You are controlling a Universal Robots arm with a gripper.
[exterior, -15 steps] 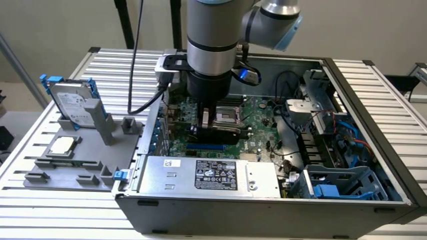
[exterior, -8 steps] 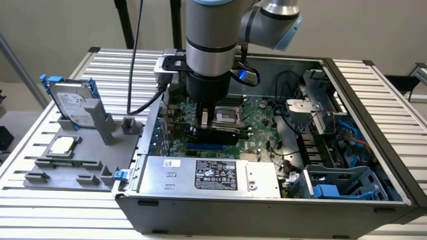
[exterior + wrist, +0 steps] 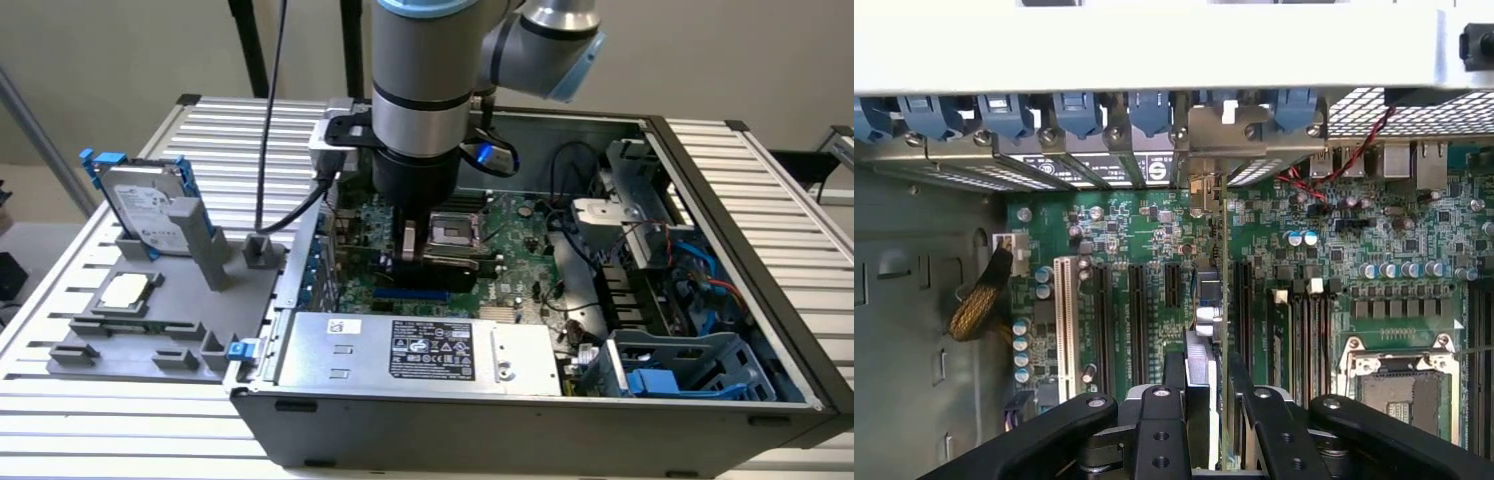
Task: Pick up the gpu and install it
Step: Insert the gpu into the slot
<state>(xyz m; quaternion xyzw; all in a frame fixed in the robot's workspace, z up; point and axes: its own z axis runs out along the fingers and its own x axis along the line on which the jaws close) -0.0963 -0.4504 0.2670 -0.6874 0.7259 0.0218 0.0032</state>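
Observation:
My gripper (image 3: 434, 255) is down inside the open computer case, over the motherboard (image 3: 514, 250). It is shut on the gpu (image 3: 1209, 310), which I see edge-on between the two black fingers (image 3: 1159, 420), standing upright over the black expansion slots (image 3: 1137, 320). The card's silver bracket end (image 3: 1204, 150) reaches the row of rear slot covers with blue clips. From the exterior view the gpu (image 3: 438, 272) is a dark block under the gripper, mostly hidden by the arm. I cannot tell whether its edge sits in a slot.
A grey fixture (image 3: 134, 330) outside the case holds a silver hard drive with blue rails (image 3: 147, 205) and a small square CPU chip (image 3: 124, 292). The power supply (image 3: 427, 350), CPU socket (image 3: 1399, 385), drive cage (image 3: 681, 370) and loose cables (image 3: 601, 290) crowd the case.

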